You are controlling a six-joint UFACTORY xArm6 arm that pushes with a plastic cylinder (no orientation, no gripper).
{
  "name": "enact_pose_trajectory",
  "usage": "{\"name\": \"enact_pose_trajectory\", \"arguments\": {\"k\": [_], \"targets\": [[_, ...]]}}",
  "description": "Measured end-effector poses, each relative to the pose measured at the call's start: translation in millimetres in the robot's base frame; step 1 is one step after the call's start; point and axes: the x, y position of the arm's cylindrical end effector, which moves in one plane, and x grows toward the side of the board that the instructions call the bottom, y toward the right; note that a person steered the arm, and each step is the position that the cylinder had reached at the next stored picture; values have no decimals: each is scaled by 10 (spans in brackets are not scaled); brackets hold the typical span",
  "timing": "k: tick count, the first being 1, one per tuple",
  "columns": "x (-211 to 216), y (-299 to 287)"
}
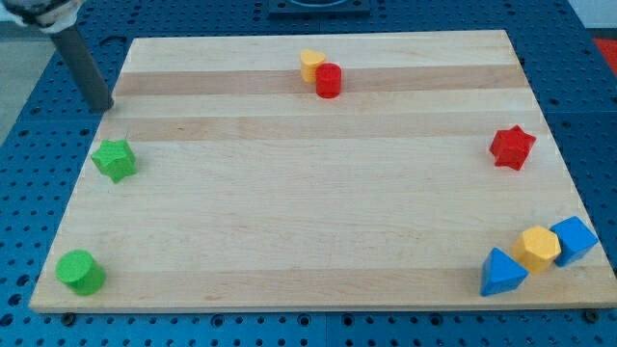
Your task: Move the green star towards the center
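A: Where does my tip (102, 106) sit?

B: Near the view's top-left corner, at the left edge of the bench (318, 222). The dark rod slants up from it towards the view's top left. There is no hand on this arm, so nothing is clenched or grasped; the tip touches no block.

A: And the green star (115, 159)?

B: Just below the tip, a shade to its right, near but apart from it. It lies close to the bench's left edge, far from the centre.

A: What else is on that side?

B: A green cylinder (80, 272), well below the tip and slightly to its left, in the bottom-left corner.

A: Moving rightward?

B: Well to the right of the tip and a little higher, a yellow block (310, 64), its shape unclear, touches a red cylinder (329, 80) on its lower right.

A: And the far side?

B: A red star (512, 146) stands alone, far right of the tip and slightly below it. Far right and well below, three blocks touch in a row: a blue triangular block (501, 273), a yellow hexagonal block (537, 249), then a blue cube-like block (576, 239) nearest the right edge.
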Motion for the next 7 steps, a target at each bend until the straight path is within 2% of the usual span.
{"name": "enact_pose_trajectory", "arguments": {"k": [1,2,3,4,5,7], "targets": [[219,-2],[210,-2],[682,1],[869,-2],[869,12],[970,582]]}}
